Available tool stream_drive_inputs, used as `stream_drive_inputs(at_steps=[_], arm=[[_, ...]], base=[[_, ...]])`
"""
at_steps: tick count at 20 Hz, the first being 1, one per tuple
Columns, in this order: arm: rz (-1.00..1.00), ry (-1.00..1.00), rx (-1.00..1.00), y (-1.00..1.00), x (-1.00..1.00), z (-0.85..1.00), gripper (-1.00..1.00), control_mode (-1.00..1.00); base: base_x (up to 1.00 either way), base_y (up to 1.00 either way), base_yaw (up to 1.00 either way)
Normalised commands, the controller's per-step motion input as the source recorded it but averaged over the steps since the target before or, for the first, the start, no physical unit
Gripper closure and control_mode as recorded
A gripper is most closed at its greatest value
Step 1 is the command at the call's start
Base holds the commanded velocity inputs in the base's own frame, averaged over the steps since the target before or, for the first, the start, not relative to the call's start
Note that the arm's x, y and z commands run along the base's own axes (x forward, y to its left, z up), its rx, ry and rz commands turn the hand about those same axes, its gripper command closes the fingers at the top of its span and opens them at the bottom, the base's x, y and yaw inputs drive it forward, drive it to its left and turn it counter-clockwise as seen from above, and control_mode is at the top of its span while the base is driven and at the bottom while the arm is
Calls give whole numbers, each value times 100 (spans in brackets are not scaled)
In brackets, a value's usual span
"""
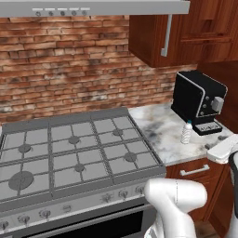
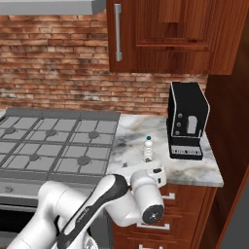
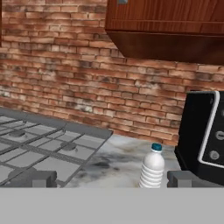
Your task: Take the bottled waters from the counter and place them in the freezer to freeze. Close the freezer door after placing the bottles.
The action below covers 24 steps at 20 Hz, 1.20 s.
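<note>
1. Gas stove [image 1: 69, 153] — grey, six burners, occupying the left of both base views; no part in the task, no bottle on it

2. Counter [image 1: 158, 128] — veined marble slab directly right of the stove, over reddish-brown drawers with silver bar handles; it carries the items listed next

3. Bottled water [image 1: 186, 132] — one white bottle with a blue cap, standing upright on the counter between the stove edge and the coffee machine, near the counter's front edge (a second bottle is called for by the task; I cannot place it in these views). In the hand view the bottle [image 3: 152, 171] stands ahead and right of centre, apart from both fingers, untouched

4. Gripper [image 3: 112, 178] — level with the counter and looking across it at the bottle; the fingers [image 3: 37, 178] stand wide apart, one at either side of the bottle's line, with nothing between them

5. Coffee machine [image 1: 199, 100] — black, tall, at the counter's right end just beside the bottle; a likely obstacle to the right-hand finger on approach

6. Status of task — judged early: no bottle lifted, none in the freezer, door not yet dealt with. Remaining: close in on and clamp this bottle, carry it to the freezer, do likewise for the other, then shut the freezer door
</note>
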Motion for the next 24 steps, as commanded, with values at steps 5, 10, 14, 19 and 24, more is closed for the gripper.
stream_drive_inputs(at_steps=[5, 10, 14, 19, 24], arm=[[1, -2, 1, -19, 6, -21, -100, -100], [0, 2, 5, -26, 13, -16, -100, -100], [0, 2, 19, -13, 15, 0, -100, -100], [3, 1, 14, 0, 8, 0, -100, -100], [7, -12, -1, 2, 0, -10, -100, -100]], base=[[0, 0, 0], [0, 0, 0], [0, 0, 0], [0, 0, 0], [0, 0, 0]])
